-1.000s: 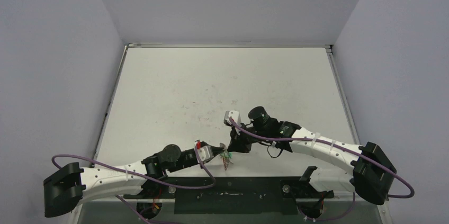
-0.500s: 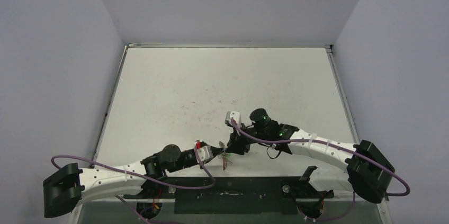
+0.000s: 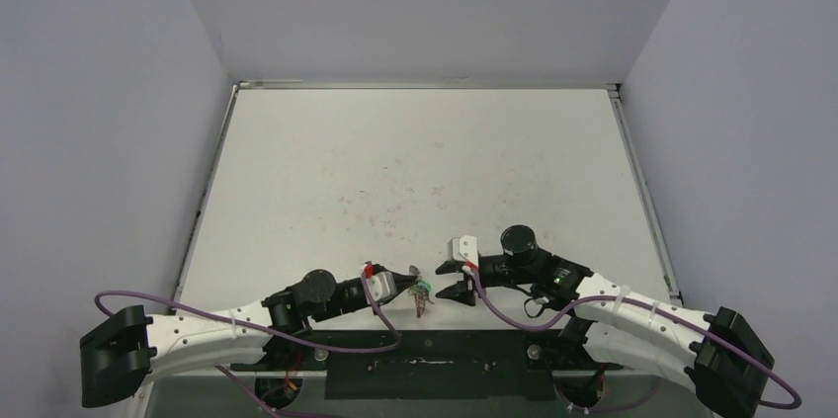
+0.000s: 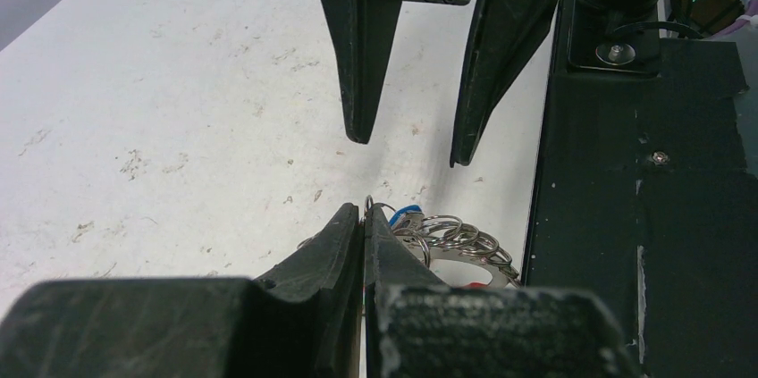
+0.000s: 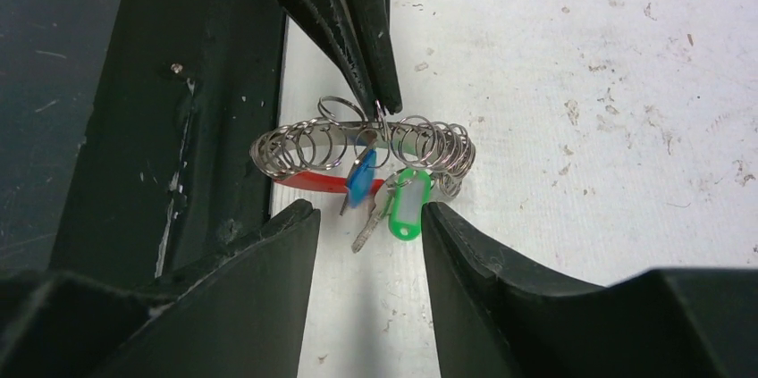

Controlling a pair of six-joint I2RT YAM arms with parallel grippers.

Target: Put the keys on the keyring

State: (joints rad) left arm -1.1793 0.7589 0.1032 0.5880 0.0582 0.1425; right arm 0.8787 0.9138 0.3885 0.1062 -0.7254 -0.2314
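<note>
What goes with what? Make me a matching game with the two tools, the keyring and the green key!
Things:
1. left tool
2. right tool
3. keyring
4. green key

What fits:
A. open, holding nothing
B. dangling below the coiled wire
C. pinched shut on a wire loop
D. has a red part

Pairs: 1-C, 2-A, 3-D, 4-B
</note>
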